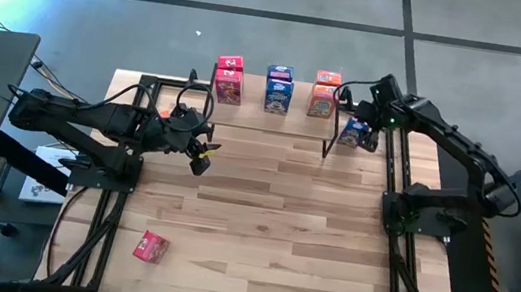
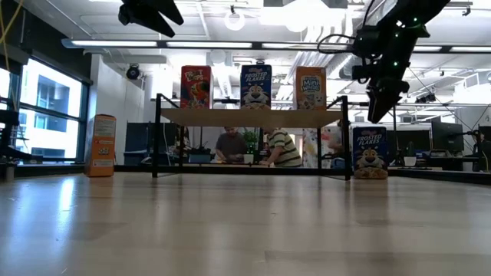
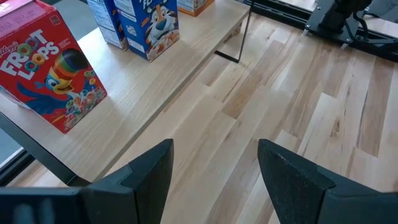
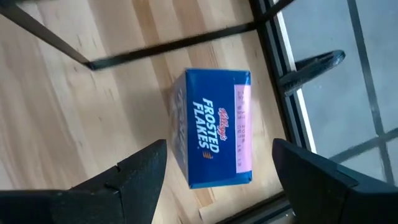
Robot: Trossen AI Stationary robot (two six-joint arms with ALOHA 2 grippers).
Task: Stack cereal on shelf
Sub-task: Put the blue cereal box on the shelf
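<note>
Nine small cardboard cereal boxes can be counted for certain. At the near left of the light wooden worktop [image 1: 261, 217], a pink-red box [image 1: 150, 247] lies flat close to the left edge, alone. An orange box [image 2: 100, 146] stands upright on the worktop just off the left end of the shelf [image 1: 245, 114], a low riser with a pale plank top and thin black legs along the far edge. On the plank stand a pink-red Froot Loops box [image 1: 230, 80], a blue Frosted Flakes box [image 1: 279, 89] and an orange box [image 1: 325, 94], spaced apart in a row. The left wrist view shows a second blue box [image 3: 103, 22] just behind the first; the other two have partners too. A third blue Frosted Flakes box [image 4: 214, 127] stands on the worktop just past the shelf's right legs, near the right edge.

The broad middle and near right of the worktop lie open.

The left gripper [image 1: 201, 153] reaches in slanting downward from the left, raised in front of the shelf's left end, jaws apart and holding nothing. The right gripper [image 1: 371, 132] points down from a bent arm directly over the third blue box, jaws spread wider than the box, clear of both its sides
</note>
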